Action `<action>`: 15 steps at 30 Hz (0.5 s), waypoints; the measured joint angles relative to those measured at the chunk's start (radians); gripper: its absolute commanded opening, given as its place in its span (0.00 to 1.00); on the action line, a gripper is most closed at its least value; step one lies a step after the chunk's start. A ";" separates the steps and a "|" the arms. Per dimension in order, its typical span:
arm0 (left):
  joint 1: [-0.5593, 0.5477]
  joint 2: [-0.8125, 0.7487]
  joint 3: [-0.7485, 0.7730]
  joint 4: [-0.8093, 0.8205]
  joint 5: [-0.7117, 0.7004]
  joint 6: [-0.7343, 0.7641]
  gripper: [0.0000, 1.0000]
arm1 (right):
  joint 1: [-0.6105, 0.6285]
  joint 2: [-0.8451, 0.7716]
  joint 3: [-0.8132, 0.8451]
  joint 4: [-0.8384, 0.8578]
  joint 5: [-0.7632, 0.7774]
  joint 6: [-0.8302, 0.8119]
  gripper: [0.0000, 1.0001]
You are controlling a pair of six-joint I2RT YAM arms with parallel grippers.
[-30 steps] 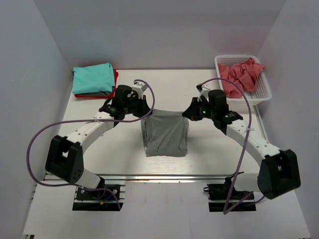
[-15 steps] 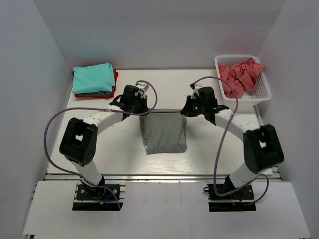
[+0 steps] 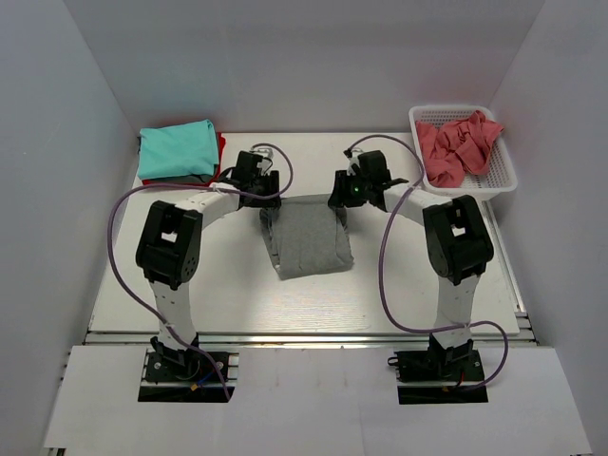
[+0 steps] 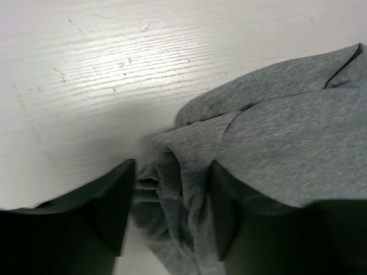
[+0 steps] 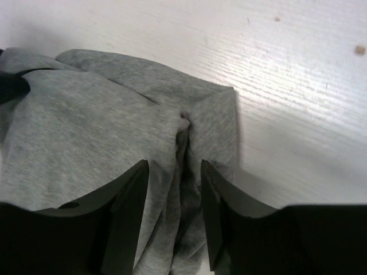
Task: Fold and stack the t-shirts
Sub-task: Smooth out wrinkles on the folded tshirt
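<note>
From above, a white mesh basket [image 3: 480, 187] at the far right corner of the table [image 3: 190, 275] holds crumpled coral-pink t-shirts [image 3: 458, 142]. At far left, a folded teal t-shirt [image 3: 177, 150] lies on a red t-shirt [image 3: 222, 147]. The grey t-shirt [image 3: 309, 239] lies folded at table centre, with the left gripper [image 3: 258, 193] and right gripper [image 3: 340, 199] down at its two far corners. The left wrist camera shows dark fingers [image 4: 109, 212] part-spread, a bunched wad of grey cloth loose between them on the white tabletop. The right wrist camera shows its fingers [image 5: 129, 217] closer together, open around a fold at the shirt's corner.
</note>
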 measured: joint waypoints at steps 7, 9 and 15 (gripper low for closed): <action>0.010 -0.085 -0.005 -0.009 -0.012 -0.008 0.88 | -0.004 -0.103 -0.006 -0.005 -0.048 -0.014 0.54; 0.010 -0.132 -0.023 -0.006 -0.006 -0.012 0.85 | -0.004 -0.167 -0.043 -0.009 -0.053 -0.014 0.49; 0.006 -0.223 -0.105 0.007 0.059 -0.025 0.68 | -0.003 -0.295 -0.160 -0.049 -0.086 -0.011 0.31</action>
